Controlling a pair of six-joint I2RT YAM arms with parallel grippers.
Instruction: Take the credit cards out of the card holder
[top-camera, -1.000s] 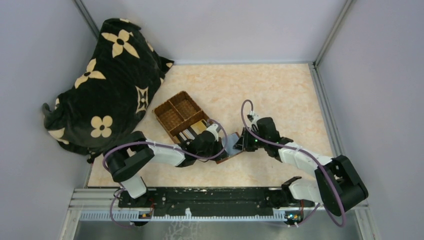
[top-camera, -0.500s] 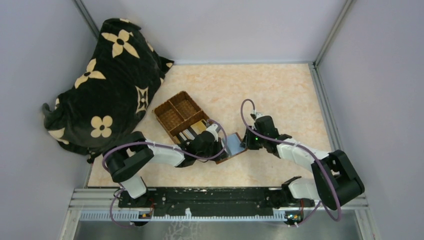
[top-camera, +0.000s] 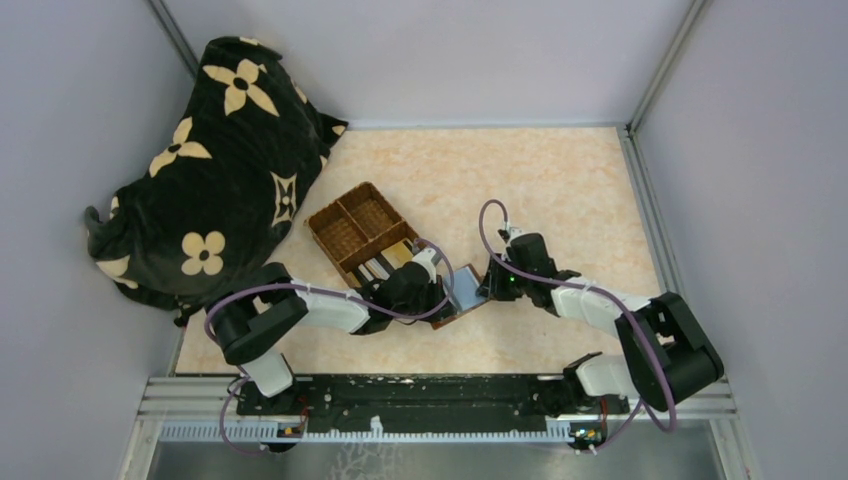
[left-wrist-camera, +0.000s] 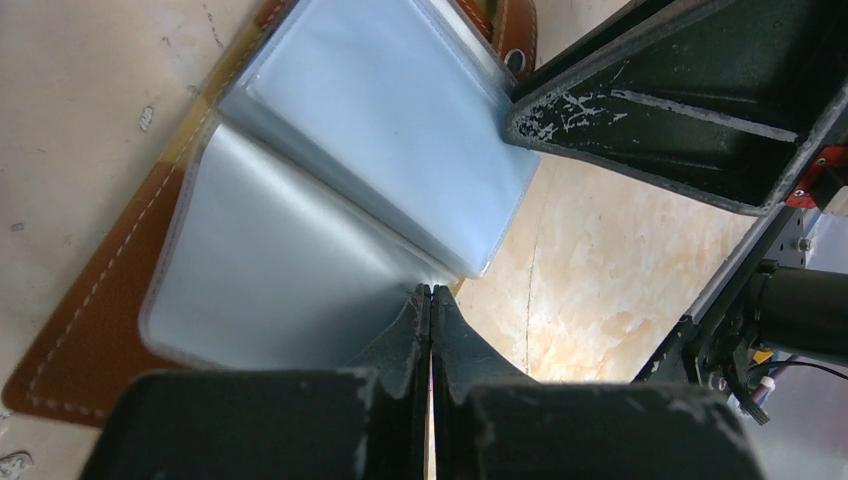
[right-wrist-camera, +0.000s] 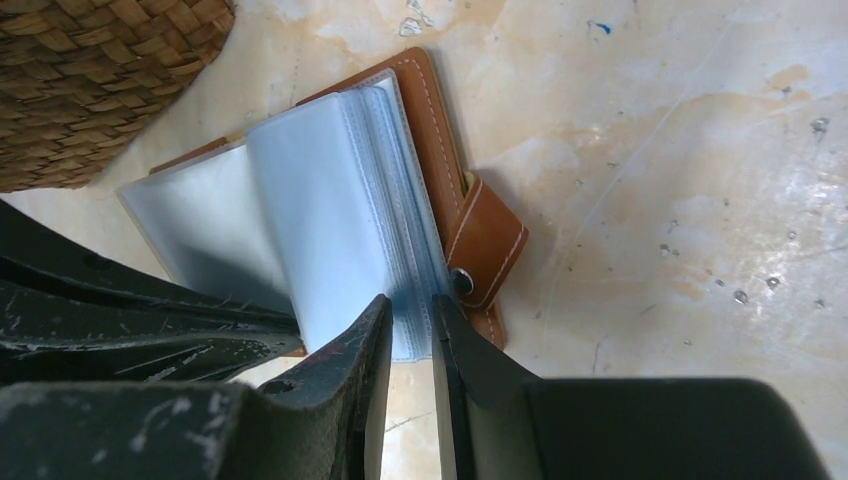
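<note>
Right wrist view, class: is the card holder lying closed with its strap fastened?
No, the card holder lies open, its clear sleeves fanned out and its snap strap hanging loose.

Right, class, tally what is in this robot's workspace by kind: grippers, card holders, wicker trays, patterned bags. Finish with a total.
grippers: 2, the left gripper and the right gripper
card holder: 1
wicker tray: 1
black flower-patterned bag: 1
Total: 5
The cards lying in the tray are too small to count, so they are left out.
</note>
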